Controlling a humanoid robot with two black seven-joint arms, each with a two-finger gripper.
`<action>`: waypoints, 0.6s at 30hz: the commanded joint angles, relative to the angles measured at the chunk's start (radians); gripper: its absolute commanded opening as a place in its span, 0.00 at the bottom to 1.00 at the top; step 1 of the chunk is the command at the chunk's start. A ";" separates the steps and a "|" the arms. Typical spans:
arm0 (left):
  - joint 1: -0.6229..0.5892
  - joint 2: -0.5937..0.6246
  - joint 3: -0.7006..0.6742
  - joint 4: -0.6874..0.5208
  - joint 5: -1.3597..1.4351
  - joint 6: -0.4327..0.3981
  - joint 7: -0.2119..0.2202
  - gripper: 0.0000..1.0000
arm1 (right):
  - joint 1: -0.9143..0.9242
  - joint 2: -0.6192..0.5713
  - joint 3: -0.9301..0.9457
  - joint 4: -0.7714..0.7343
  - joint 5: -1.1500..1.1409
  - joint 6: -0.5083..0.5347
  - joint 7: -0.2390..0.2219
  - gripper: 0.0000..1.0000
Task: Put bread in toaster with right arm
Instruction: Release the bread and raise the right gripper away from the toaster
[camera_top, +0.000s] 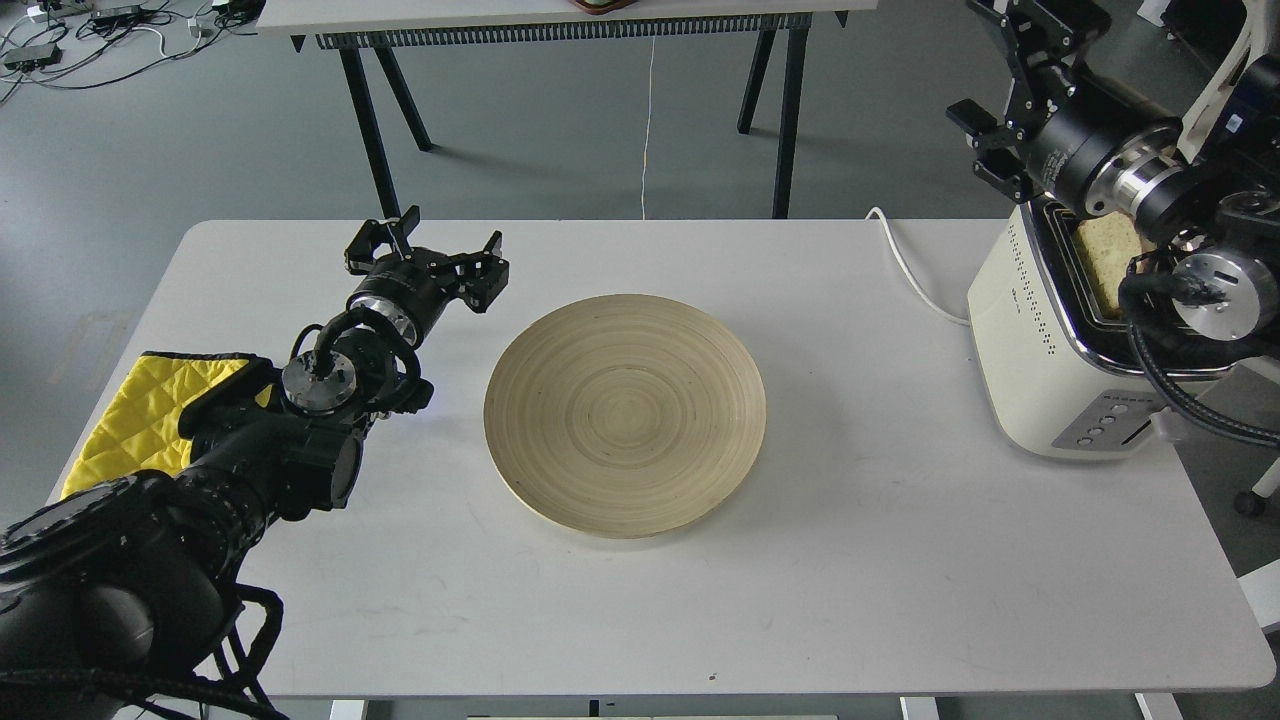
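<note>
Bread (1108, 255) sits in the toaster (1040, 350); I see both arms' jaws apart, empty (right arm (1100, 150) above it).

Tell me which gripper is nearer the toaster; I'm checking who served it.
Right. The right gripper hangs just above the toaster's far end, bread in the slot. The left gripper sits at the left side of the table, left of the plate.
</note>
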 joint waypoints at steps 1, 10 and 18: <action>0.000 0.000 0.000 0.002 -0.001 0.000 0.000 1.00 | -0.203 0.111 0.246 -0.068 0.005 0.072 0.005 1.00; 0.000 0.000 0.000 0.000 -0.001 0.000 0.000 1.00 | -0.436 0.290 0.492 -0.303 0.091 0.398 0.002 1.00; 0.000 0.000 0.000 0.000 -0.001 0.000 0.000 1.00 | -0.518 0.387 0.484 -0.479 0.246 0.619 -0.004 1.00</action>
